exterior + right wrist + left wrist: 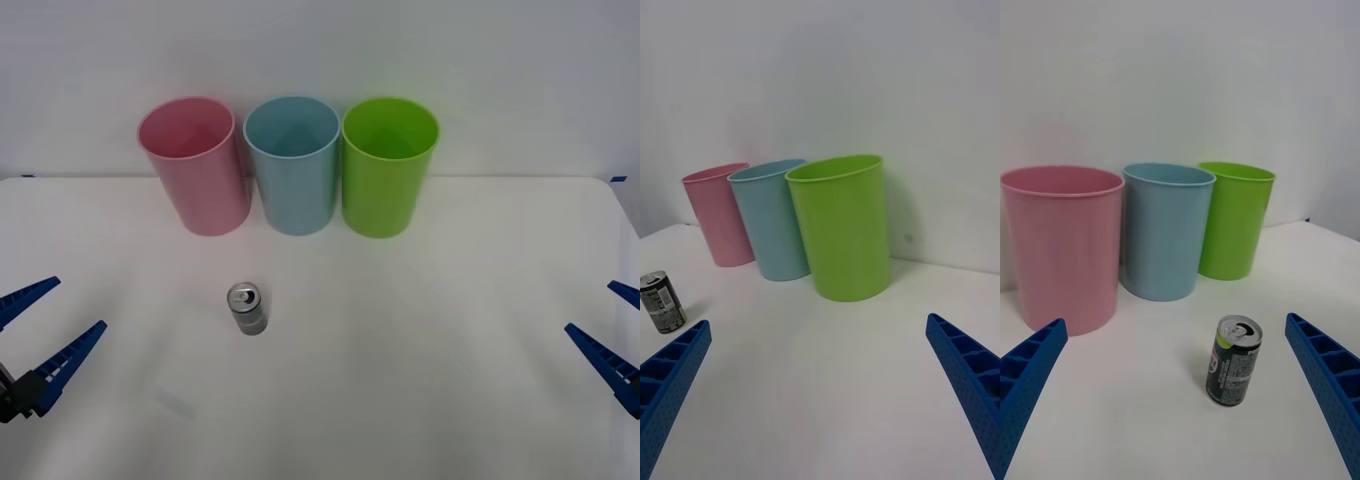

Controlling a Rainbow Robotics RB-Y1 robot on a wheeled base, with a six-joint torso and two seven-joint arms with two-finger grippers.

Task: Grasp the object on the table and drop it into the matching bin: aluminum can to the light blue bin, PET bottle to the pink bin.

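A small silver-grey aluminum can (247, 308) stands upright on the white table (420, 380), in front of the pink bin (195, 165) and the light blue bin (293, 163). The can (1235, 361) has a shiny pull-tab top and a dark label; it also appears as the can (661, 301) in the right wrist view. My left gripper (40, 330) hangs open at the table's left edge, well left of the can. At the right edge my right gripper (615, 335) is open too, with nothing in it. The pink bin (1061, 244) and light blue bin (1165, 229) stand upright.
A lime green bin (388, 165) stands right of the light blue one, all three in a row against the white back wall. The green bin (842, 225) is the nearest to my right gripper. Bare table lies around the can.
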